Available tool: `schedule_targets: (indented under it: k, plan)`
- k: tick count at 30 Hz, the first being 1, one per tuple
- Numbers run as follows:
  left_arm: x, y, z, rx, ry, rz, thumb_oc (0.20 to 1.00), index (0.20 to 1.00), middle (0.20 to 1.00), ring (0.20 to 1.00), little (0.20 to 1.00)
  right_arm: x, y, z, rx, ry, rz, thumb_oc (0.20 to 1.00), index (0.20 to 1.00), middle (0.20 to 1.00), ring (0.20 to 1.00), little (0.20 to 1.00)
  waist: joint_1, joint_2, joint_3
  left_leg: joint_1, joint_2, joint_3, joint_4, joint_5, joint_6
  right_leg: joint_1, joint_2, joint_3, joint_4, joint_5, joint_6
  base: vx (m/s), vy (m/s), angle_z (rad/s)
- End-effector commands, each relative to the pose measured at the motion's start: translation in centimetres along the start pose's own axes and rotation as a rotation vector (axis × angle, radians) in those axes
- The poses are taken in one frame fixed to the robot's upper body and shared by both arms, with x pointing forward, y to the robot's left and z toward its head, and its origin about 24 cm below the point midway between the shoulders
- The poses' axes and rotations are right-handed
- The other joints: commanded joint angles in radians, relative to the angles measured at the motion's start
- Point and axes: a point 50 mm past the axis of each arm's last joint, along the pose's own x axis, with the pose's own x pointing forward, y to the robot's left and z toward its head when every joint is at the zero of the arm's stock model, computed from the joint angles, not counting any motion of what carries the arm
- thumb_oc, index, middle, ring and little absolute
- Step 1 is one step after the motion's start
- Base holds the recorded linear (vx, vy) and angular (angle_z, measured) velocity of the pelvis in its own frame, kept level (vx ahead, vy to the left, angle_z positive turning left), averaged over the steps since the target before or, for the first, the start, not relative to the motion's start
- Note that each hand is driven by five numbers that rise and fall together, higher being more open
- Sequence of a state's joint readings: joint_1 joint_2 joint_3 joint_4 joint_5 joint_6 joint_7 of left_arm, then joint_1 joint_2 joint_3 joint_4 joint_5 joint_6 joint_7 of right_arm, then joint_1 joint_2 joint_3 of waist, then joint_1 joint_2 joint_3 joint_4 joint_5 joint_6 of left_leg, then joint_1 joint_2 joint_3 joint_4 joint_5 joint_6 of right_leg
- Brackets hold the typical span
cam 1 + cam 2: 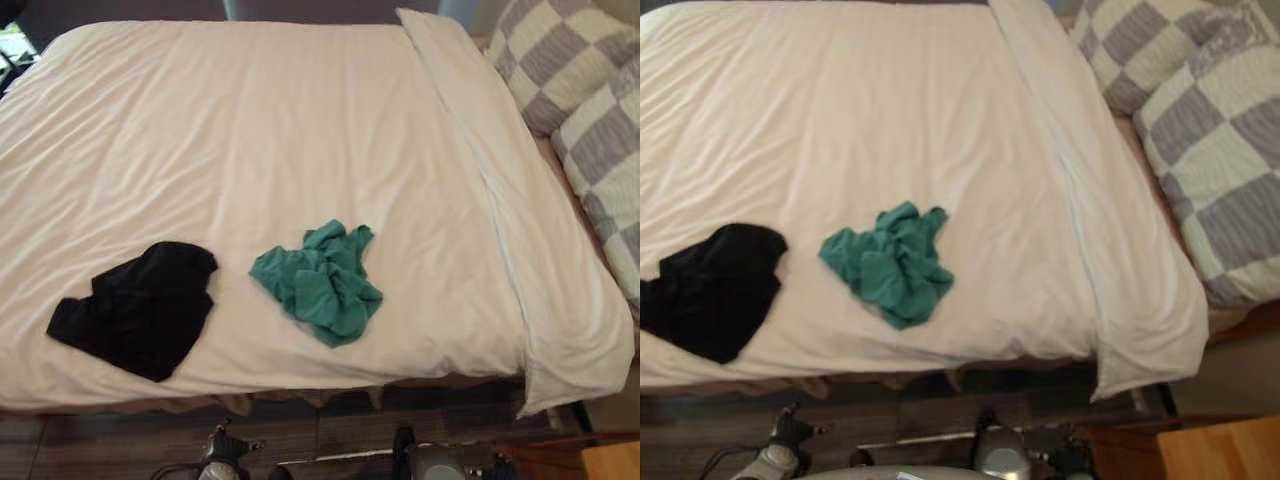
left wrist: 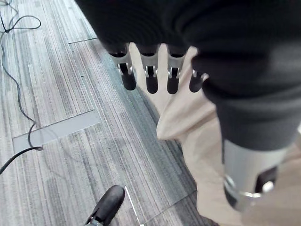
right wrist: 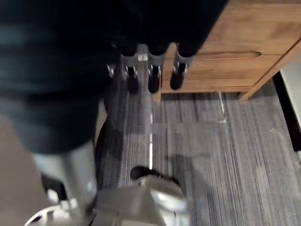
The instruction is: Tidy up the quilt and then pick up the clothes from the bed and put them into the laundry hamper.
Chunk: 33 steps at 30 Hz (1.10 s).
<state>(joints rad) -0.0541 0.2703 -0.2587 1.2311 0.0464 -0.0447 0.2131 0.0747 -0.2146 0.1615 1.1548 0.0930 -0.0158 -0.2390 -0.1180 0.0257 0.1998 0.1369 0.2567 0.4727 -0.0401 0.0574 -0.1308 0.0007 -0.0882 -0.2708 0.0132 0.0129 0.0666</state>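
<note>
A white quilt (image 1: 250, 130) lies spread flat over the bed, with its edge folded back in a strip along the right side (image 1: 500, 180). Two garments rest on it near the front edge. A crumpled teal one (image 1: 325, 280) is in the middle, and a black one (image 1: 140, 310) is to its left. My left hand (image 2: 152, 75) hangs low beside the bed's beige skirt (image 2: 207, 141), fingers relaxed and holding nothing. My right hand (image 3: 153, 75) hangs over the grey floor, also relaxed and holding nothing.
Grey-and-cream checkered pillows (image 1: 570, 70) lie at the bed's right end. A wooden nightstand (image 1: 1220, 455) stands at the lower right, close to my right hand. Grey striped flooring (image 2: 70, 155) runs along the bed's front.
</note>
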Motion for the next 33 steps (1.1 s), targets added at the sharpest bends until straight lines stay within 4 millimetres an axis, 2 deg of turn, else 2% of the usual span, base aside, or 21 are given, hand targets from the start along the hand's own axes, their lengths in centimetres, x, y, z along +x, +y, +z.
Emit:
schedule_targets:
  k: [1,3,6,7,9,10,11,12,15,17,18,19,20,21,22,23,24,25,29,30,33]
  plan:
    - [0.4,0.7,2.2,0.005,-0.079,0.041,1.000,1.000,1.000,1.000,1.000,0.4,0.2,2.7,0.067,-0.061,-0.026,1.000,1.000,1.000,1.000,1.000,-0.027,-0.073,0.049,-0.155,-0.107,-0.016,0.216,-0.109,0.036,0.021,-0.001,0.137,0.035,-0.129,0.001,-0.07,0.038,-0.26]
    - [0.3,-0.3,4.0,-0.023,-0.142,0.022,1.000,1.000,1.000,1.000,1.000,0.7,-1.0,3.0,0.053,-0.059,-0.063,1.000,1.000,1.000,1.000,1.000,-0.025,-0.067,0.082,-0.256,-0.050,0.001,0.469,-0.080,-0.025,0.070,-0.026,0.143,-0.016,-0.152,-0.019,0.01,0.089,-0.36]
    - [0.1,-1.1,4.0,0.006,-0.147,0.001,1.000,1.000,1.000,1.000,1.000,0.7,-1.2,2.6,0.005,-0.037,-0.066,1.000,1.000,1.000,1.000,1.000,-0.037,-0.043,0.077,-0.230,-0.003,0.063,0.400,-0.052,-0.021,0.081,-0.047,0.117,-0.039,-0.139,-0.005,0.06,0.277,0.18]
    - [0.0,-1.6,3.7,0.019,-0.144,-0.017,1.000,1.000,1.000,1.000,1.000,0.7,-1.2,2.5,-0.015,-0.032,-0.060,1.000,1.000,1.000,1.000,1.000,-0.046,-0.032,0.062,-0.196,0.010,0.069,0.320,-0.084,-0.023,0.092,-0.070,0.114,-0.046,-0.146,0.018,0.18,0.509,0.39]
    - [-0.1,-2.0,4.3,0.011,-0.168,-0.034,1.000,1.000,1.000,1.000,1.000,0.7,-1.4,2.9,-0.051,-0.066,-0.051,1.000,1.000,1.000,1.000,1.000,-0.045,-0.017,0.029,-0.152,0.042,-0.003,0.109,-0.017,-0.012,0.080,-0.125,0.102,-0.049,-0.118,0.057,0.17,0.570,0.16]
    - [-0.1,-2.0,4.3,0.011,-0.167,-0.034,1.000,1.000,1.000,1.000,1.000,0.7,-1.4,2.9,-0.051,-0.066,-0.051,1.000,1.000,1.000,1.000,1.000,-0.046,-0.017,0.029,-0.151,0.041,-0.004,0.105,-0.015,-0.012,0.080,-0.126,0.101,-0.049,-0.118,0.057,0.09,0.581,-0.13]
    - [-0.1,-1.6,4.9,-0.010,-0.190,-0.026,1.000,1.000,1.000,1.000,1.000,0.7,-1.8,3.2,-0.060,-0.094,-0.053,1.000,1.000,1.000,1.000,1.000,-0.034,-0.018,0.016,-0.142,0.132,-0.101,0.050,0.057,-0.042,0.087,-0.174,0.101,-0.049,-0.115,0.083,0.09,0.432,-0.06]
    - [-0.1,-1.6,4.9,-0.010,-0.190,-0.026,1.000,1.000,1.000,1.000,1.000,0.7,-1.8,3.2,-0.061,-0.094,-0.053,1.000,1.000,1.000,1.000,1.000,-0.035,-0.016,0.014,-0.145,0.133,-0.103,0.049,0.059,-0.042,0.085,-0.172,0.100,-0.050,-0.113,0.082,0.12,0.585,-0.12]
    - [0.0,-1.3,5.4,0.001,-0.215,-0.031,1.000,1.000,1.000,1.000,1.000,0.7,-2.2,3.1,-0.067,-0.104,-0.056,1.000,1.000,1.000,1.000,1.000,-0.017,-0.022,0.006,-0.144,0.186,-0.273,0.064,0.099,-0.079,0.090,-0.231,0.125,-0.032,-0.093,0.111,0.12,0.608,-0.04]
    - [0.0,-1.3,6.5,-0.001,-0.245,-0.042,1.000,1.000,1.000,1.000,1.000,0.6,-1.9,3.6,-0.057,-0.124,-0.037,1.000,1.000,1.000,1.000,1.000,-0.017,-0.028,-0.002,-0.141,0.155,-0.344,0.070,0.010,-0.088,0.091,-0.274,0.126,-0.019,-0.070,0.140,0.14,0.777,-0.16]
    - [0.2,-0.2,7.7,0.001,-0.273,-0.013,1.000,1.000,1.000,1.000,1.000,0.7,-1.9,4.5,-0.055,-0.143,-0.039,1.000,1.000,1.000,1.000,1.000,-0.018,-0.054,0.002,-0.133,0.118,-0.306,0.076,-0.053,-0.088,0.069,-0.336,0.143,-0.001,0.026,0.178,0.09,0.607,0.04]
    - [0.3,-0.1,7.7,0.001,-0.273,-0.013,1.000,1.000,1.000,1.000,1.000,0.7,-1.9,4.5,-0.055,-0.144,-0.039,1.000,1.000,1.000,1.000,1.000,-0.014,-0.058,0.002,-0.130,0.115,-0.301,0.076,-0.054,-0.087,0.067,-0.339,0.148,-0.001,0.027,0.179,0.00,0.692,0.34]
    - [0.4,1.0,8.2,0.020,-0.297,0.019,1.000,1.000,1.000,1.000,1.000,0.6,-1.0,6.6,-0.059,-0.204,-0.024,1.000,1.000,1.000,1.000,1.000,0.005,-0.083,0.017,-0.121,0.075,-0.253,0.090,-0.089,-0.060,0.000,-0.410,0.086,0.034,0.192,0.174,-0.05,0.299,0.31]
    - [0.4,1.0,8.2,0.021,-0.297,0.020,1.000,1.000,1.000,1.000,1.000,0.6,-1.0,6.6,-0.059,-0.204,-0.023,1.000,1.000,1.000,1.000,1.000,0.006,-0.085,0.017,-0.121,0.073,-0.251,0.091,-0.089,-0.060,0.000,-0.411,0.088,0.032,0.194,0.175,-0.12,0.499,-0.19]
    - [0.5,1.7,8.1,0.034,-0.296,0.034,1.000,1.000,1.000,1.000,1.000,0.5,-0.3,7.6,-0.083,-0.239,-0.005,1.000,1.000,1.000,1.000,1.000,0.021,-0.081,0.024,-0.116,0.064,-0.223,0.091,-0.091,-0.048,-0.016,-0.413,0.007,0.033,0.182,0.157,-0.09,0.374,-0.57]
    - [0.5,2.1,7.6,0.048,-0.286,0.040,1.000,1.000,1.000,1.000,1.000,0.3,0.4,8.5,-0.106,-0.276,0.018,1.000,1.000,1.000,1.000,1.000,0.022,-0.079,0.022,-0.111,0.045,-0.207,0.069,-0.089,-0.033,-0.033,-0.380,-0.007,0.052,0.147,0.142,-0.14,0.744,-0.70]
    - [0.6,2.3,6.8,0.066,-0.264,0.042,1.000,1.000,1.000,1.000,1.000,0.0,1.0,9.5,-0.139,-0.331,0.044,1.000,1.000,1.000,1.000,1.000,0.010,-0.066,0.035,-0.095,0.001,-0.195,0.022,-0.073,-0.007,-0.072,-0.238,0.055,0.112,0.048,0.123,-0.10,0.698,-0.50]
    - [0.6,2.2,6.6,0.060,-0.247,0.043,1.000,1.000,1.000,1.000,1.000,-0.1,1.5,9.7,-0.147,-0.338,0.054,1.000,1.000,1.000,1.000,1.000,0.013,-0.059,0.039,-0.087,-0.024,-0.196,-0.003,-0.065,0.005,-0.078,-0.176,0.067,0.134,-0.004,0.123,-0.08,0.530,-0.37]
    - [0.7,2.1,5.9,0.088,-0.207,0.056,1.000,1.000,1.000,1.000,1.000,-0.5,2.6,11.2,-0.182,-0.389,0.075,1.000,1.000,1.000,1.000,1.000,0.031,-0.035,0.050,-0.101,-0.093,-0.217,-0.030,-0.049,0.040,-0.072,-0.069,0.041,0.233,-0.135,0.070,-0.11,0.319,0.34]
    - [0.6,1.4,4.5,0.121,-0.171,0.035,1.000,1.000,1.000,1.000,1.000,-0.4,2.6,10.9,-0.185,-0.377,0.077,1.000,1.000,1.000,1.000,1.000,0.027,-0.032,0.048,-0.092,-0.128,-0.244,-0.044,-0.053,0.053,-0.057,-0.005,0.146,0.235,-0.163,0.052,-0.06,0.228,0.57]
    - [0.5,0.7,4.1,0.088,-0.150,0.015,1.000,1.000,1.000,1.000,1.000,-0.3,2.6,10.3,-0.167,-0.350,0.076,1.000,1.000,1.000,1.000,1.000,0.030,-0.033,0.042,-0.083,-0.152,-0.254,-0.047,-0.059,0.062,-0.011,-0.013,0.181,0.162,-0.144,0.036,0.03,0.095,0.54]
